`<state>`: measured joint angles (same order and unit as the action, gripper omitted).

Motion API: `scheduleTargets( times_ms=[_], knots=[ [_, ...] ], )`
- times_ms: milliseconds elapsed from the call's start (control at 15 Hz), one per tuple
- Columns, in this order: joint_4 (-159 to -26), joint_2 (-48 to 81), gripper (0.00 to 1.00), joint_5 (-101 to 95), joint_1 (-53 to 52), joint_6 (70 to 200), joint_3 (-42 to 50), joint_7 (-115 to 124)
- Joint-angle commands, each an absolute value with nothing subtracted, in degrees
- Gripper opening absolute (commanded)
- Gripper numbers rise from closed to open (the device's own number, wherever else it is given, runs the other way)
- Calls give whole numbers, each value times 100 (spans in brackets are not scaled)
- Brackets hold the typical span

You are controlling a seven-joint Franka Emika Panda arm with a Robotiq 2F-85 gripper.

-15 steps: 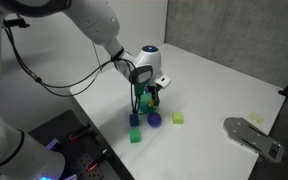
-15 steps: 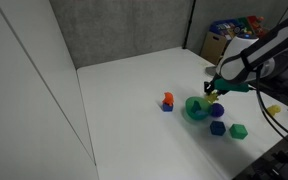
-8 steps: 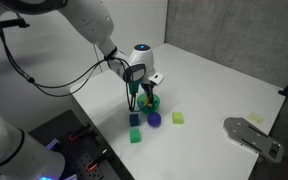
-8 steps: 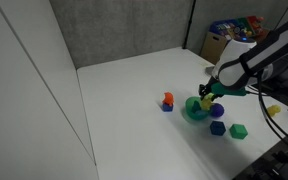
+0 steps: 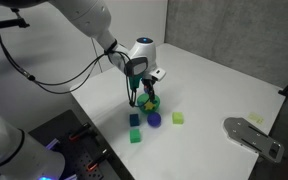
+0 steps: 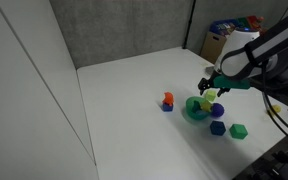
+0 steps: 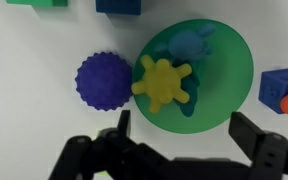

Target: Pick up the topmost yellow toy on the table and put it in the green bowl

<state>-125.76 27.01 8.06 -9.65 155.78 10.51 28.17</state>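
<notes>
Gripper (image 7: 182,128) jaws stand wide apart in the wrist view, one dark finger (image 7: 122,128) at each side of the lower edge, holding nothing. It hangs above the green bowl (image 7: 229,62), clear of it, with the arm reaching down from above in an exterior view (image 5: 143,93).

Just beyond the fingertips, the topmost yellow toy (image 7: 162,83) lies inside the bowl, near its rim on the side of the purple spiky ball (image 7: 104,82), free of both fingers. It rests partly on a green shape beneath it, and a bluish toy (image 7: 192,45) lies next to it, deeper in the bowl. In an exterior view the yellow toy (image 6: 212,96) shows at the bowl's (image 6: 194,109) edge under the gripper (image 6: 208,86).

The purple ball sits on the white table (image 7: 24,110) just beside the bowl's rim. Farther out, a blue cube (image 7: 119,5) and a green cube (image 7: 39,3) sit at the frame's top edge, and a blue block with an orange piece (image 7: 286,93) stands at the other side of the bowl. A pale yellow-green cube (image 5: 178,117) sits apart on the table
</notes>
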Motion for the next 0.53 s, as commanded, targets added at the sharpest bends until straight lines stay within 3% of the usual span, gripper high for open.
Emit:
scheduleTargets(
  times_ms=[0, 467],
  knots=[
    [-12529, 2091, 100, 564, -756, 14639, 1020, 2667],
    [-12381, 955, 100, 211, -304, 13521, 823, 2001]
  ],
)
